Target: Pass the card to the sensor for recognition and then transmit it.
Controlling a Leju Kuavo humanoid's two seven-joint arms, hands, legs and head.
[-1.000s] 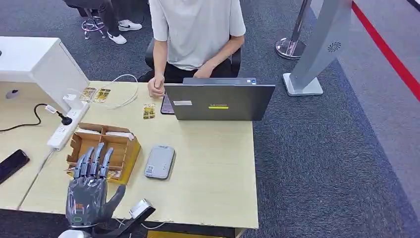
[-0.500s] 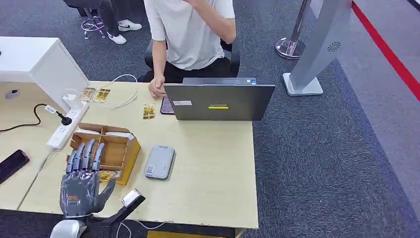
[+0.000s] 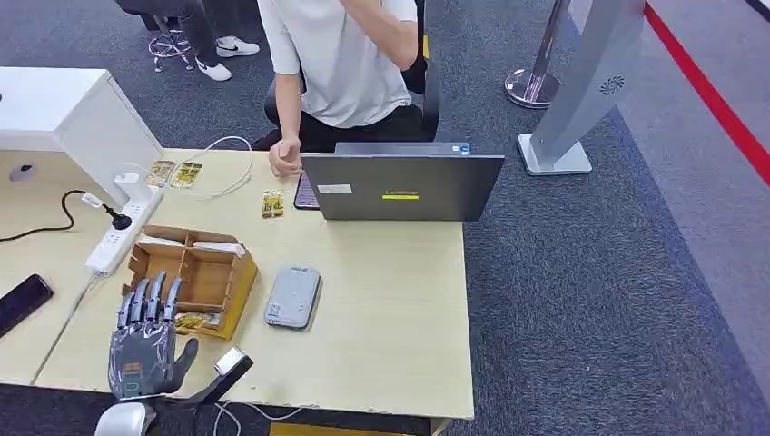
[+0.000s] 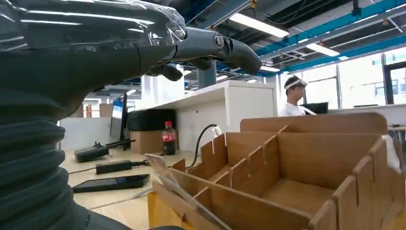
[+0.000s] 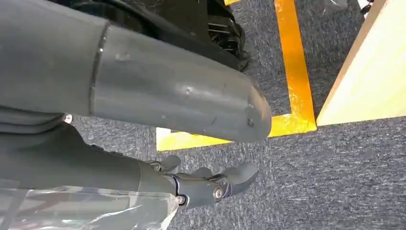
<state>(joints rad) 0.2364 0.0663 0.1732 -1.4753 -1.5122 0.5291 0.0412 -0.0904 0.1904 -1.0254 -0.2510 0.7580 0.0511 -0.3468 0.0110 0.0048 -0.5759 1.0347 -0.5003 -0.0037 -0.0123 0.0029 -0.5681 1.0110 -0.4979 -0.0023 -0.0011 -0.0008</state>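
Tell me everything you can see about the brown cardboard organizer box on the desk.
The brown cardboard organizer box is open-topped, its slotted cardboard dividers splitting it into compartments. It sits flat on the light wooden desk, between the white power strip and the grey card sensor. White cards stand along its far side, and gold-patterned cards lie at its near end. The left hand hovers at its near edge, fingers spread, holding nothing.

cardboard box (image 3: 195,272) matt | wooden table (image 3: 381,318) smooth | carpet (image 3: 590,272) rough
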